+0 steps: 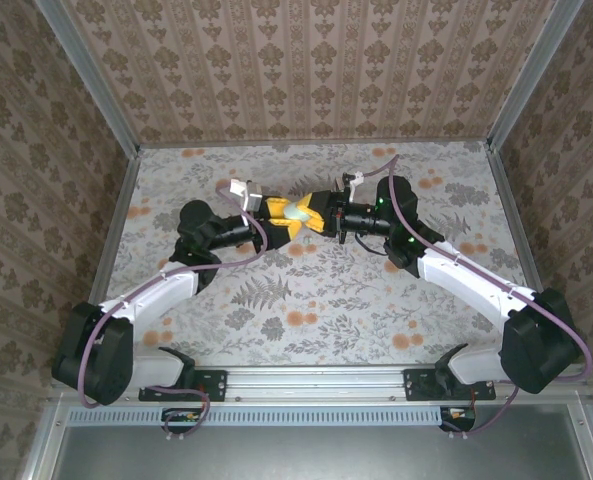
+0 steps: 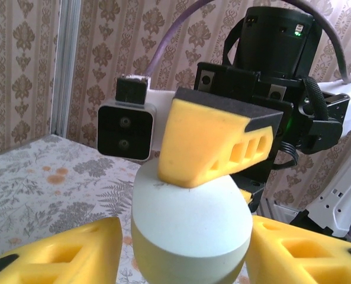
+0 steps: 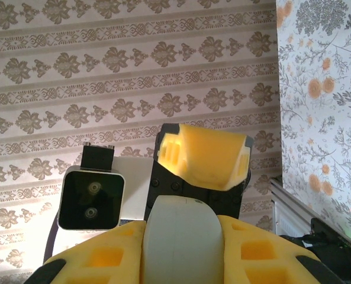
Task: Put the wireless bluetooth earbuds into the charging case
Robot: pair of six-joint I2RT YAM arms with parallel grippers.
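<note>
Top external view: found the left gripper (image 1: 288, 214) and the right gripper (image 1: 314, 216) nose to nose above the middle of the floral table (image 1: 306, 300), only the right one clenched on one pale, egg-shaped charging case (image 1: 298, 211). From the left wrist, saw that case flanked loosely by the near yellow fingers (image 2: 305, 251), with one right-gripper finger (image 2: 213, 142) pressed on its crown. From the right wrist, saw it wedged between that claw's own fingers (image 3: 258, 254). Could not tell lid open or shut. Judged the shell smooth and rounded, so apt to squirt from either grip under uneven squeeze or opposed pull, then drop and roll. Feared also a lid pinned closed by two clamps, leaving no way in for the earbuds.
</note>
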